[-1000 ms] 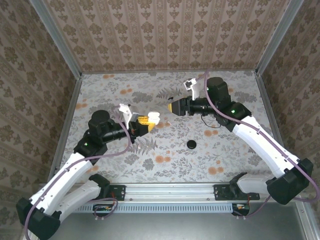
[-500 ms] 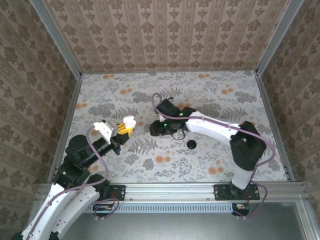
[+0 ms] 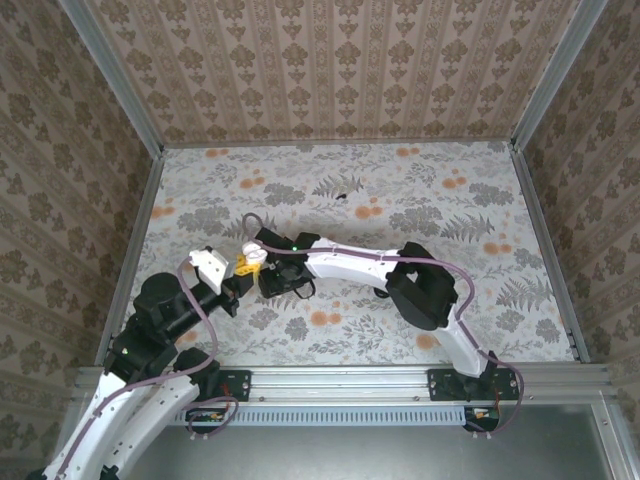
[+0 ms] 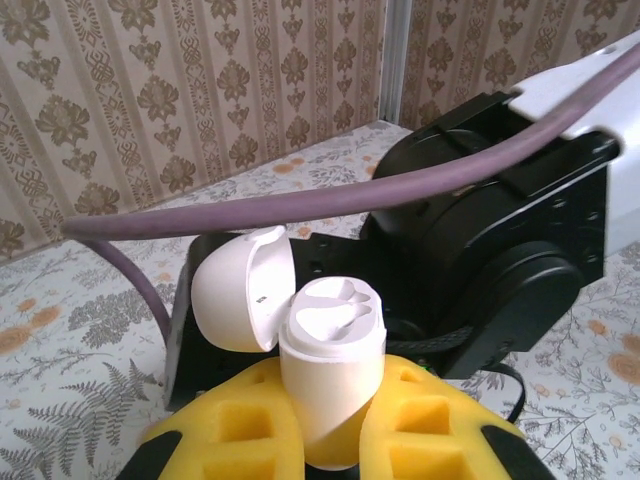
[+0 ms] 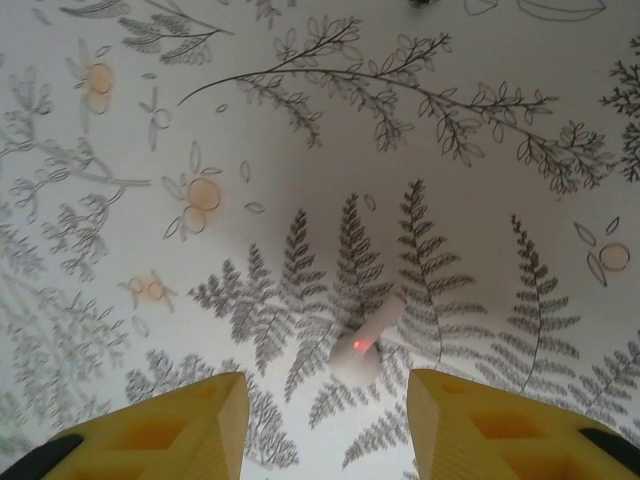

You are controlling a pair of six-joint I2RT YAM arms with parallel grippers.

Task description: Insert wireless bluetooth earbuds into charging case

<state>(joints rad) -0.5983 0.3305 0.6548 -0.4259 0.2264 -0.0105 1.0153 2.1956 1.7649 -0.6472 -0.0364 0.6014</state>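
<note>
My left gripper is shut on a white charging case, its yellow pads squeezing the lower body. The case stands upright with its lid flipped open to the left, and both moulded sockets are bare. In the top view the case sits left of centre in the left gripper. My right gripper hangs close beside it, pointing down. In the right wrist view a white earbud with a red light lies flat on the floral table. It is just beyond the open right gripper, nearer the right finger.
The right arm's black wrist housing looms directly behind the case, and a purple cable crosses in front of it. A small dark speck lies on the table farther back. Patterned walls enclose the table on three sides.
The right arm has swung from the back right across to the left and now points down beside the left gripper. The left arm drew back toward the near left, keeping hold of the case.
</note>
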